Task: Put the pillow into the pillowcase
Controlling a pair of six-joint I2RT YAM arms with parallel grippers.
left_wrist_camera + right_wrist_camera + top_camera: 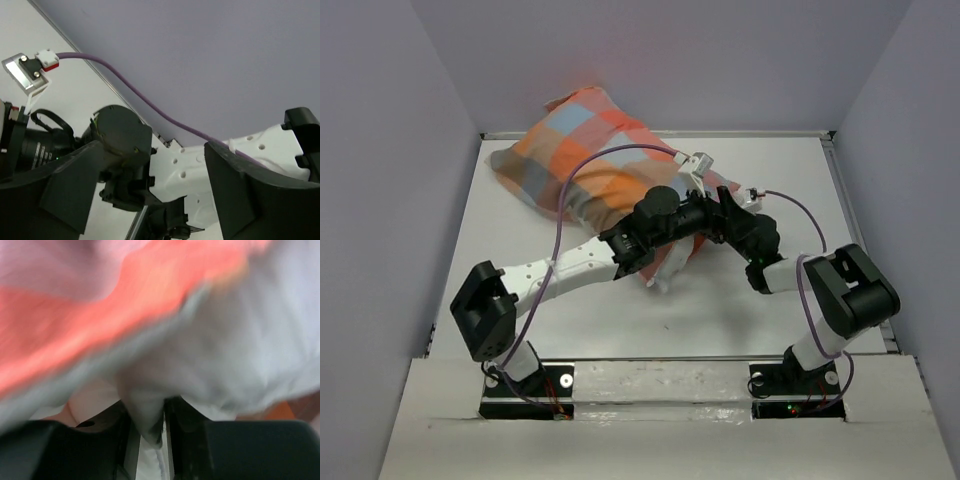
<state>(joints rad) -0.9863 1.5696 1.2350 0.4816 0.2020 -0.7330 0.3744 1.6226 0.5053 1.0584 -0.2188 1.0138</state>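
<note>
Right hand (pixel 146 415) first: its two fingers stand close together with a fold of white cloth nipped between them. It is pinching the pillow (pixel 250 340) at its exposed end, right under the orange hem of the pillowcase (pixel 575 150). That hold reads as a pushing grip: with a bite on the white corner, the arm can drive the pillow deeper into the sack.

Left hand (pixel 152 150) is spread wide and grips nothing. Between its fingers its wrist view shows only the right arm (pixel 120 135), a purple cable (pixel 150 107) and the wall (pixel 225 50), so it is turned away from the cloth.

From above, both arms reach in from the near edge and meet over the middle of the tabletop (pixel 740 310). Their dark wrists crowd together there, over the sack's mouth, and hide it.

Just nearer than that knot of wrists, a small white lump of pillow pokes out onto the tabletop. The rest appears to be inside, since the checked sack is plump from there to the far left, where its closed end reaches the back wall. So the pillow sits directly in and ahead of the right hand, and close by the left one, though on which side I cannot tell.

My judgement is that the job is nearly done. Only the last corner needs tucking in and the hem drawing over it, work the free left hand looks placed to take.
</note>
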